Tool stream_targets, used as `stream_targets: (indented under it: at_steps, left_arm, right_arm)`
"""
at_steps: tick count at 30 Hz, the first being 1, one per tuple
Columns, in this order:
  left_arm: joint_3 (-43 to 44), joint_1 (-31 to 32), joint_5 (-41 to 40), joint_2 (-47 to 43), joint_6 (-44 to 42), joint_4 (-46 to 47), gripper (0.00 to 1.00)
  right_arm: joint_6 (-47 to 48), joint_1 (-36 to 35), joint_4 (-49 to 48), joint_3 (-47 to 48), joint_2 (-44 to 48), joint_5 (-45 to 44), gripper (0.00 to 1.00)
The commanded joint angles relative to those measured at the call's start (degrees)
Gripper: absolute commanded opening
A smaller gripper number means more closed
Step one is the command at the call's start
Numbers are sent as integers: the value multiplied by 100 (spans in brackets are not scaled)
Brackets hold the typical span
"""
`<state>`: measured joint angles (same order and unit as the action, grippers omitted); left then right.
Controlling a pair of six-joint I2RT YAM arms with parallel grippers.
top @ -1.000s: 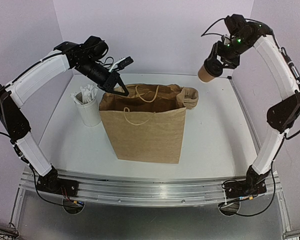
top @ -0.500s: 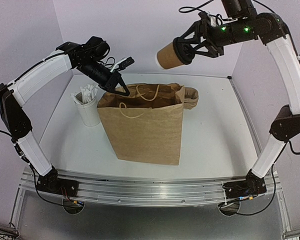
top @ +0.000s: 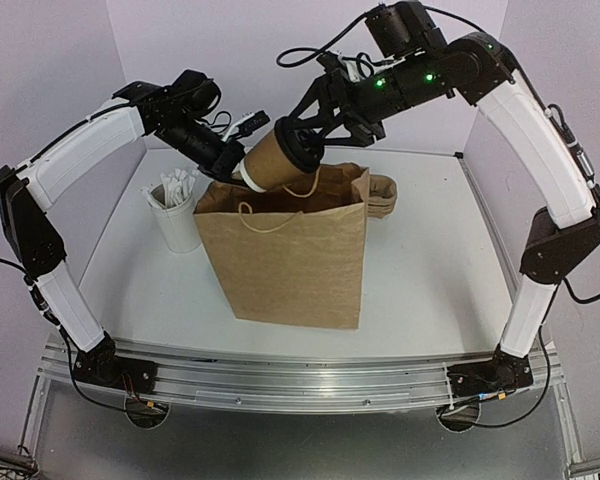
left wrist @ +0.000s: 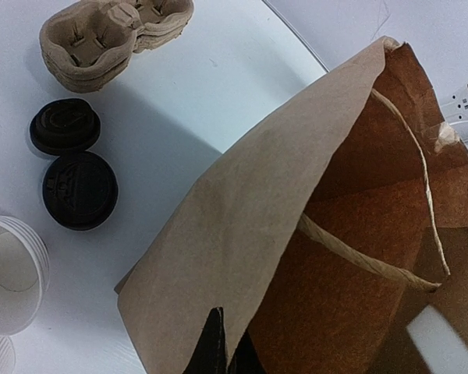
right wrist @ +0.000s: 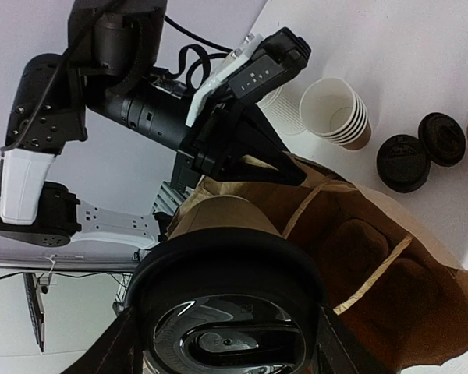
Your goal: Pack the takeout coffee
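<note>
Top external first, Ana: what moved?

The right arm, Ben. A second ago it held the cup (top: 268,162) high at the far right. Now it has swung across, and the cup hangs tilted, base down, over the left rear corner of the bag (top: 285,260) mouth. The right pincer (top: 298,150) stands about half wide, clamped round the cup's top end. I'd say the drop-in is close.

And the other arm?

The left pincer (top: 232,160) hasn't shifted: shut on the bag's rear rim, propping it open. The cup is just beside it, so that's the squeeze. The straw cup (top: 177,215) left of the bag and the carrier (top: 380,192) behind its right corner are out of the path.

Left wrist?

The bag gapes. Its rope handles (left wrist: 366,261) cross the mouth and could snag the base. Two spare lids (left wrist: 79,189) lie on the desk (left wrist: 218,78) beyond.

Right wrist?

The cup's black lid (right wrist: 226,304) fills the near view. Past it are the left pincer on the rim, the open bag, and a stack (right wrist: 335,109) of lidless cups farther off.
</note>
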<state>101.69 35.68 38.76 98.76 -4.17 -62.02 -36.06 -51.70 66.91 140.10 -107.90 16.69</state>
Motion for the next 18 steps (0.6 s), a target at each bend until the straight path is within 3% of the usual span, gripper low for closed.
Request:
stream_targets:
  at_steps: [1, 18]
  left_arm:
    - [286, 30, -94, 91, 111, -74, 0]
    - [483, 191, -255, 188, 622, -135, 0]
  right_arm:
    - [284, -206, 17, 76, -266, -302, 33]
    - [1318, -885, 1468, 981, -1682, -1900, 30]
